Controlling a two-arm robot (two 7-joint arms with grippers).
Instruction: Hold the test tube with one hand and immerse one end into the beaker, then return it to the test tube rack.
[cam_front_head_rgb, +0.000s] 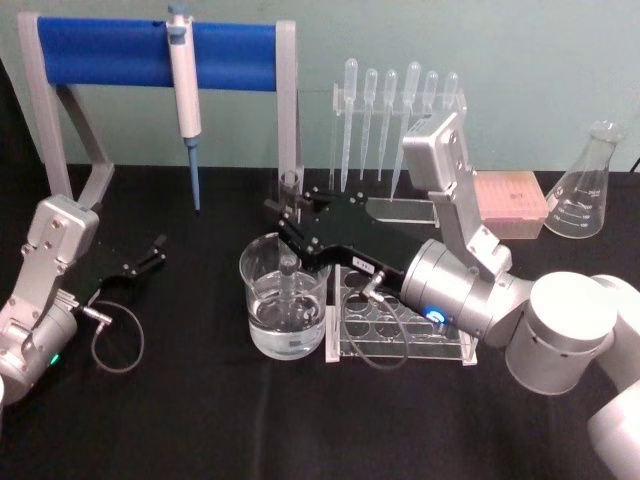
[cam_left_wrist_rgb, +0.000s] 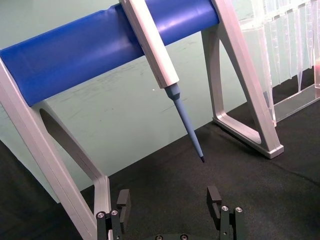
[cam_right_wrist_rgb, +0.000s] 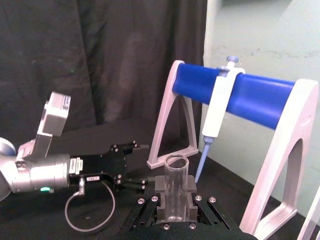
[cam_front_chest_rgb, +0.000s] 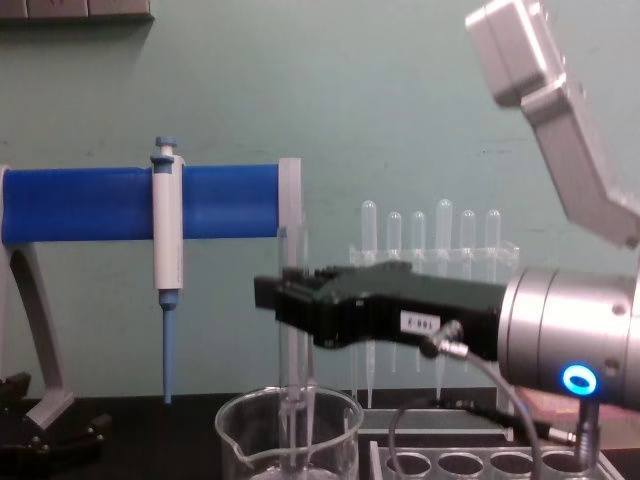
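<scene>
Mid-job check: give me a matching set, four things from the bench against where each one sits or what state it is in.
Things
1. clear glass test tube
2. white-and-blue micropipette
3. black two-fingered left tool
4. clear conical glass flask

Places or states
A. open, holding nothing, low over the left of the black table
B. standing at the table's far right
C. upright in the shut black right tool, lower end inside the wide clear glass beaker
D. hanging from the blue bar

Pairs: 1-C, 2-D, 3-A, 4-B
</scene>
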